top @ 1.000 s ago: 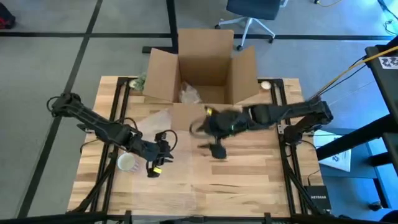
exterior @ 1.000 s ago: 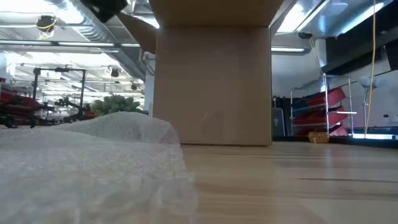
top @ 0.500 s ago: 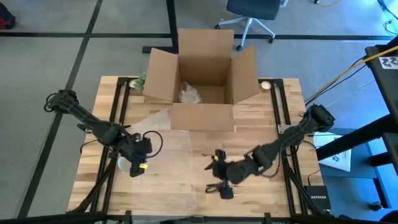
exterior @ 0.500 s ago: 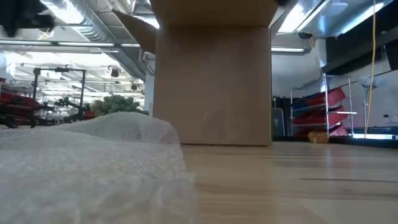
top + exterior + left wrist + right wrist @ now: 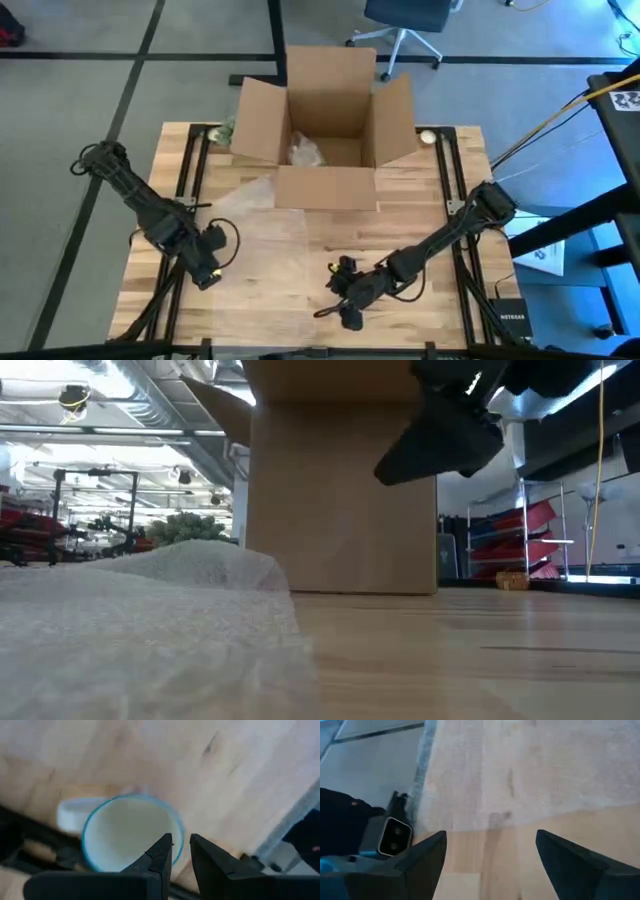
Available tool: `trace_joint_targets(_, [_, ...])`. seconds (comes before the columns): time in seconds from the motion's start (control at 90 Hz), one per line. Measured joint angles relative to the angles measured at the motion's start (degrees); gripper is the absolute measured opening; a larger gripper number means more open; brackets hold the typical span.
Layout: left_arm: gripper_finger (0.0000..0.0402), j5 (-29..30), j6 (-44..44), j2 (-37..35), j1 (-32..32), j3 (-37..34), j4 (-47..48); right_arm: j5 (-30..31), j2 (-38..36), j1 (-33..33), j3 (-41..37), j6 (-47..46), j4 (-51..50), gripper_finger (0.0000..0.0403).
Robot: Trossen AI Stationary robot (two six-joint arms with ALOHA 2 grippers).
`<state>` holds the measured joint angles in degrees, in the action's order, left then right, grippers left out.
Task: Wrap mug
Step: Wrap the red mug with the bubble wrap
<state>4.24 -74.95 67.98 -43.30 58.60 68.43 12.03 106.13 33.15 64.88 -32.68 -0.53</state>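
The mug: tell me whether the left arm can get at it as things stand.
Probably yes. The left pincer hangs right above the mug, which stands upright on the table with its mouth open and nothing over it. The fingers are nearly shut and would need to open first.

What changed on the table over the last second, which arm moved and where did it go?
The right gripper swung from just in front of the cardboard box to the near edge of the table, open and empty. The left gripper, fingers almost shut, drew back toward the left edge and now hangs over the mug. Box, bubble wrap and mug stayed put.
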Motion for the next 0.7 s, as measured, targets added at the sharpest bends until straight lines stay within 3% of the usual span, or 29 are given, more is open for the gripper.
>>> trace_joint_targets(0.356, [0.0121, 1.8, -6.8, 2.2, -3.8, 0.0, -1.4, 1.3, 0.0, 0.3, 0.0, 0.2, 0.4, 0.0294])
trace_joint_targets(0.533, [0.0151, 0.7, -8.2, 7.2, -5.5, -0.1, -1.8, 2.8, 0.0, 0.3, 0.0, 1.4, 0.4, 0.0294])
trace_joint_targets(0.7, [0.0155, 1.5, -6.1, 13.9, -5.8, -0.1, 0.5, 4.6, 0.0, 0.3, 0.0, 1.4, 0.4, 0.0294])
